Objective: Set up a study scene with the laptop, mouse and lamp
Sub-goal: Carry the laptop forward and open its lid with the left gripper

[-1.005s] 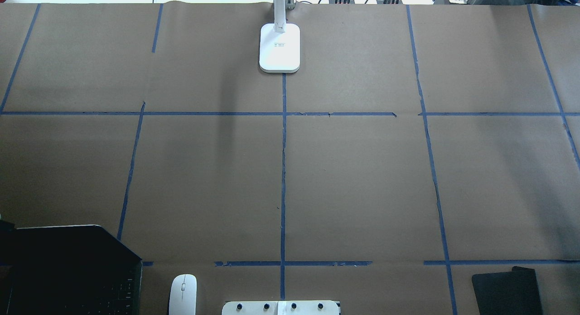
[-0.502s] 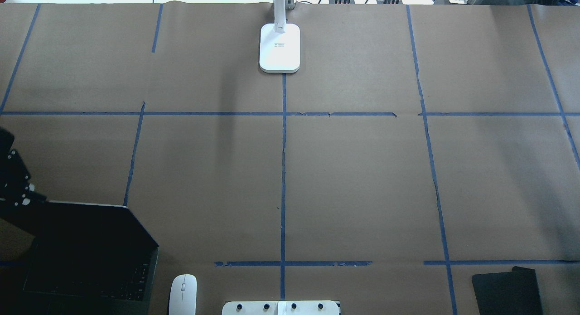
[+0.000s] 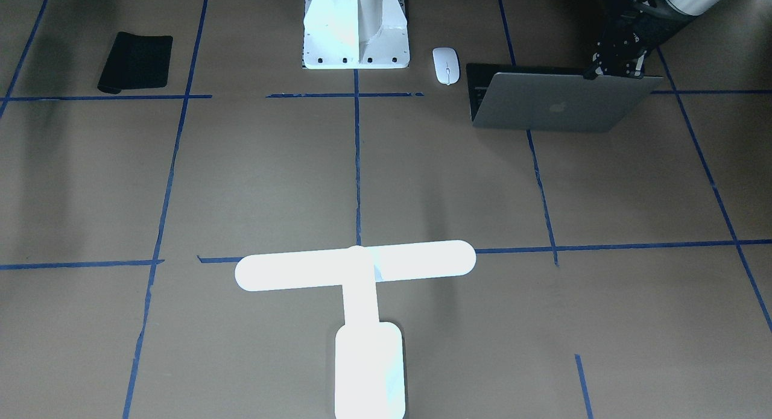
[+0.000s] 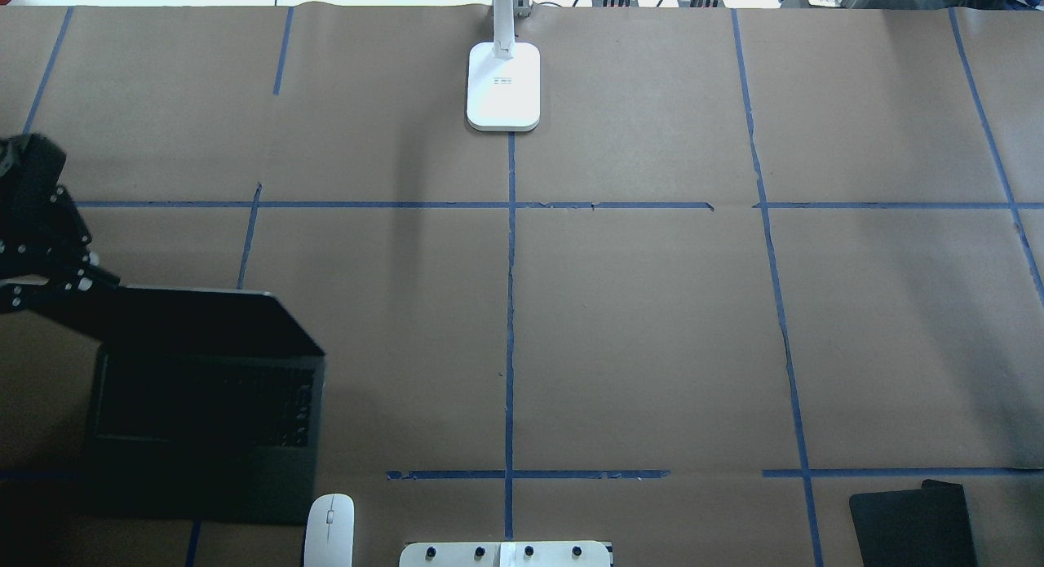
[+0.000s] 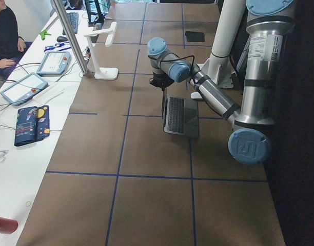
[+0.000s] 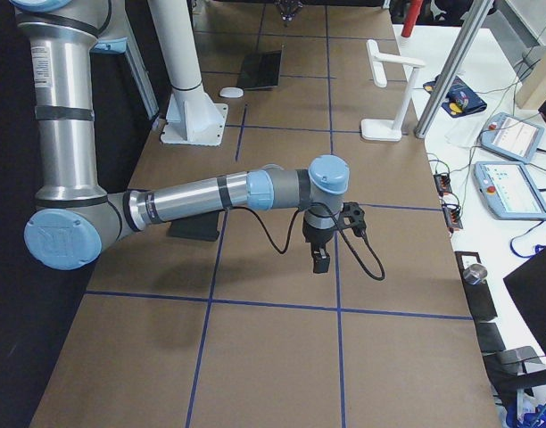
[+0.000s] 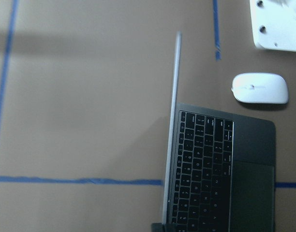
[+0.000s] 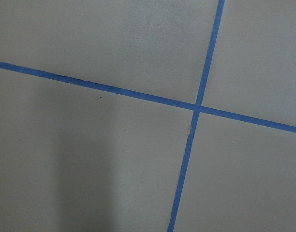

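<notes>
**Left jaws pinch the laptop's lid by its top edge.**

The laptop (image 3: 555, 102) sits open on the tabletop (image 3: 241, 178) at the robot's left, near the pedestal (image 3: 356, 27), with the mouse (image 3: 446, 65) just beside it. The left jaws are clamped on the lid's upper edge near its middle, likely because the thin raised lid gives a handle for dragging the whole machine toward the middle. The lamp (image 3: 356, 265) stands at the far centre, probably marking where the scene goes. The right jaws hang over the tabletop on the robot's right; whether parted or closed I cannot tell.
</notes>
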`<state>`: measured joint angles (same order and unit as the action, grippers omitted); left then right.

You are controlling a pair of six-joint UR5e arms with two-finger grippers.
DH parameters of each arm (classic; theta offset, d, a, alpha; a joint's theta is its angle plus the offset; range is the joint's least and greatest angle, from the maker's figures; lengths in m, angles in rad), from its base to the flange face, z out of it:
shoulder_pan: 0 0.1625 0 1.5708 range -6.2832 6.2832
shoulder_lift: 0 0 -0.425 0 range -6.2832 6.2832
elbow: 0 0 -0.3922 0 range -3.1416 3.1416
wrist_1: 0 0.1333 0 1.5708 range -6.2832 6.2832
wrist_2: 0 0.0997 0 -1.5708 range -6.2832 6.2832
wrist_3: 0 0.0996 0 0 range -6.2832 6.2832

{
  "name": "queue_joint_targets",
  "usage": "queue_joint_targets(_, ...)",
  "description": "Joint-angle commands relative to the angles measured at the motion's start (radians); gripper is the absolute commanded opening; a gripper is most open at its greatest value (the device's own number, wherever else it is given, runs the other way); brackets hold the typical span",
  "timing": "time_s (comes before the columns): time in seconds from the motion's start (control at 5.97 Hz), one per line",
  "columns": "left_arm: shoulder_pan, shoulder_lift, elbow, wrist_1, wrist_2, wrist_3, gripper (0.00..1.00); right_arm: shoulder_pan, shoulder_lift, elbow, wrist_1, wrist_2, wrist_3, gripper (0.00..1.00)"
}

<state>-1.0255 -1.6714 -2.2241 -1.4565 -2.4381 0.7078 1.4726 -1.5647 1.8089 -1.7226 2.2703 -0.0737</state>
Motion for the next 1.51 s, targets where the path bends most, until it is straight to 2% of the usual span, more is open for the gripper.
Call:
queue_joint_targets(0.0,-0.018,-0.193,0.106,0.079,0.002,-0.008,0.0,0.0,0.0,0.0,0.0,0.0,0.0,1.0)
queue_joint_targets(0.33,-0.021,-0.414,0.33,0.074,0.001,-0.016,0.0,0.0,0.0,0.001,0.0,0.0,0.0,1.0)
queue_joint_targets(0.67,-0.015,-0.564,0.488,0.033,-0.001,-0.079,0.0,0.0,0.0,0.003,0.0,0.002,0.002,1.0)
queue_joint_targets(0.84,0.011,-0.626,0.568,-0.017,-0.001,-0.137,0.0,0.0,0.0,0.001,-0.002,0.002,0.002,1.0)
queue_joint_targets(1.17,0.06,-0.791,0.801,-0.158,0.001,-0.217,0.0,0.0,0.0,0.001,-0.002,0.002,0.002,1.0)
queue_joint_targets(1.34,0.062,-0.827,0.883,-0.223,0.001,-0.221,0.0,0.0,0.0,0.001,0.0,0.002,0.002,1.0)
